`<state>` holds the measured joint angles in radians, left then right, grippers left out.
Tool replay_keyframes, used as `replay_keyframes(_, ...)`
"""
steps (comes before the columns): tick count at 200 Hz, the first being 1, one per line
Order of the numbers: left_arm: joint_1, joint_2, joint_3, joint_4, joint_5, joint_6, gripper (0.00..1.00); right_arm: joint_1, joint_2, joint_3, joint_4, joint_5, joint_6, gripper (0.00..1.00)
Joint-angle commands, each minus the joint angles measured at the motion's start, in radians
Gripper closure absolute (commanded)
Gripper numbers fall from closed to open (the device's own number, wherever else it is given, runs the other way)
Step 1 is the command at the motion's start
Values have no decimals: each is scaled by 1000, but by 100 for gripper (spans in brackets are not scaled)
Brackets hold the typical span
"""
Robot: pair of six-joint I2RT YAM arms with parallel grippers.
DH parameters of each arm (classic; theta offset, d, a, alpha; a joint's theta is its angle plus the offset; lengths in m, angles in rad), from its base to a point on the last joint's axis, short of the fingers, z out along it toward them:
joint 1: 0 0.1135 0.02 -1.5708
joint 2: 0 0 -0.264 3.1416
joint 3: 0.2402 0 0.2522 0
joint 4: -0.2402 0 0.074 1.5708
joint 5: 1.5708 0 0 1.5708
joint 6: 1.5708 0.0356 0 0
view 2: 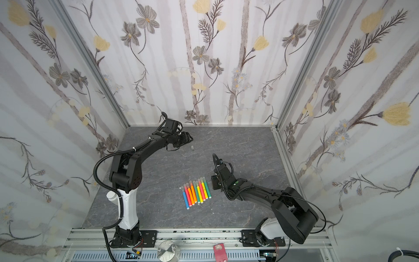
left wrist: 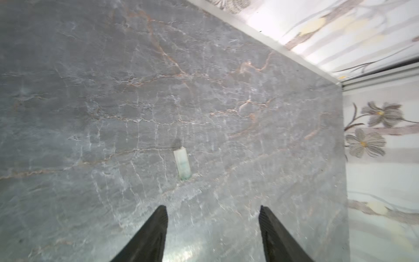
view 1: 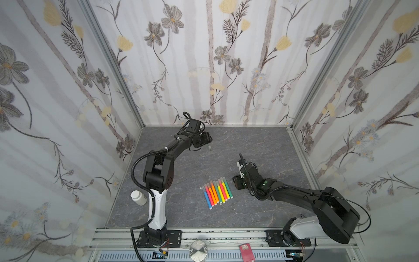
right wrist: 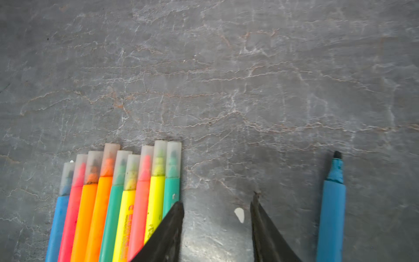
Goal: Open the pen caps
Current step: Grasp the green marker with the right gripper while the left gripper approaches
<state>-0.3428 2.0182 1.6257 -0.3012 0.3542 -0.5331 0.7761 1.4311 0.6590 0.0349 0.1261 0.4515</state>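
Several capped pens (view 1: 217, 192) (view 2: 196, 191) lie side by side mid-table, bright barrels under translucent pen caps (right wrist: 140, 163). Beside that row my right gripper (view 1: 237, 183) (right wrist: 217, 202) hangs low and open, with bare table between its fingers. An uncapped blue pen (right wrist: 332, 215) lies on its other side, apart from the row. One loose cap (view 1: 210, 148) (view 2: 192, 148) (left wrist: 182, 163) rests alone on the table toward the back. My left gripper (view 1: 209, 139) (left wrist: 213, 207) hovers just short of it, open and holding nothing.
A white bottle (view 1: 138, 197) stands by the left arm's base. A silver round object (view 1: 198, 249) and a red case (view 1: 247, 249) sit on the front rail. Papered walls (view 1: 226, 68) close the grey stone table (view 1: 260, 140) on three sides.
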Motion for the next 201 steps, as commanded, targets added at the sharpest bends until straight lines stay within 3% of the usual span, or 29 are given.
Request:
replay_keyframes(1, 2, -125, -115, 131, 45, -24, 14, 17, 38, 30, -12, 8, -4, 52)
replay_keyframes(11, 4, -203, -201, 189, 43, -44, 0, 22, 54, 41, -15, 6, -2, 52)
replay_keyframes(75, 12, -548, -661, 396, 101, -106, 0, 37, 109, 84, -38, -22, -6, 54)
replay_keyframes(149, 13, -795, -905, 379, 17, -59, 0, 82, 153, 120, -66, -20, -12, 55)
replay_keyframes(201, 14, -808, -931, 419, 17, -102, 0, 82, 203, 116, -62, -15, -5, 56)
